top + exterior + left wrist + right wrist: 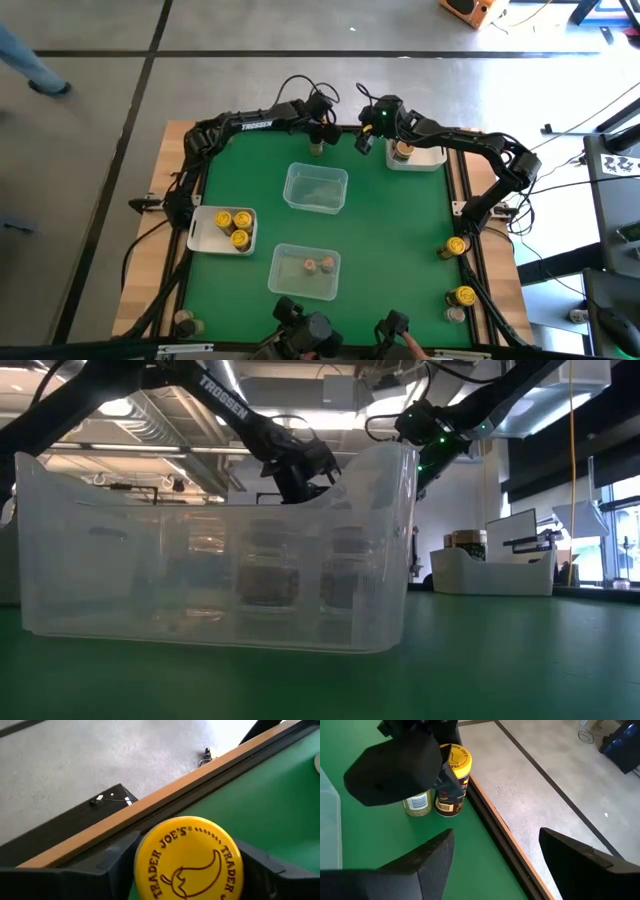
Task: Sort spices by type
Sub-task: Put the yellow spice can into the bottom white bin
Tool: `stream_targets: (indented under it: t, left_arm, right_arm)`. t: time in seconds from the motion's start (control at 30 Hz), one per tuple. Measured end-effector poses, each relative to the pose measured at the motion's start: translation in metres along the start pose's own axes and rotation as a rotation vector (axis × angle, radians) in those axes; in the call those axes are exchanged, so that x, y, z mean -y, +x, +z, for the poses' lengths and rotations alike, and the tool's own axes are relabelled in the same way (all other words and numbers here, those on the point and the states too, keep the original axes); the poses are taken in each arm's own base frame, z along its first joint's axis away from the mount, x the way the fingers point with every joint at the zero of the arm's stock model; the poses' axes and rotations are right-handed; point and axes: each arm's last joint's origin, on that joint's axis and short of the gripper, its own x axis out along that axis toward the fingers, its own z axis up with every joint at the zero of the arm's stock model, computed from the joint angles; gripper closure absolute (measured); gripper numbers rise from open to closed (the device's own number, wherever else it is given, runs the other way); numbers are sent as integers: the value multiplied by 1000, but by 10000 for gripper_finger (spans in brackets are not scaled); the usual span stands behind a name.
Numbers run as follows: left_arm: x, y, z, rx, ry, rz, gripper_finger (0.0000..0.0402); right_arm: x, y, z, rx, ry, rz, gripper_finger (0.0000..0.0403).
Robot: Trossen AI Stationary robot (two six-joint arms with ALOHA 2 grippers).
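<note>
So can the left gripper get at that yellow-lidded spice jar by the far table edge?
Probably yes: the left gripper already straddles the yellow-lidded spice jar, fingers either side, nothing between them.

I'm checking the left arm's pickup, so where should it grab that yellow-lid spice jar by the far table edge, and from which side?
Probably from above, fingers across the round yellow lid: the jar stands upright beside another jar. The left gripper already straddles the lid.
</note>
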Motion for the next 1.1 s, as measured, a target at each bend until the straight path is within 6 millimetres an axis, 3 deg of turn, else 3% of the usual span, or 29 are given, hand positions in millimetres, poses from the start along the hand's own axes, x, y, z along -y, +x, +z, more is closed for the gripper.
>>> stream_targets:
  t: [0.1,0.3,0.4,0.63,0.77,1.1]
  left_arm:
    - [0,0,1,5,14,1,180]
    - [3,-4,0,5,57,-6,180]
    - [4,-19,7,28,77,-20,180]
    - [14,-97,28,173,148,-45,179]
    - [18,-156,30,224,187,-53,177]
    - [24,-283,-17,171,305,-87,175]
  right_arm:
    - [0,0,0,-1,0,0,111]
    - [-1,0,-1,0,1,44,111]
    - [-2,0,0,7,0,43,111]
    - [-2,0,-1,2,0,45,111]
    - [-2,0,-1,2,0,47,111]
    - [-2,0,0,7,0,55,111]
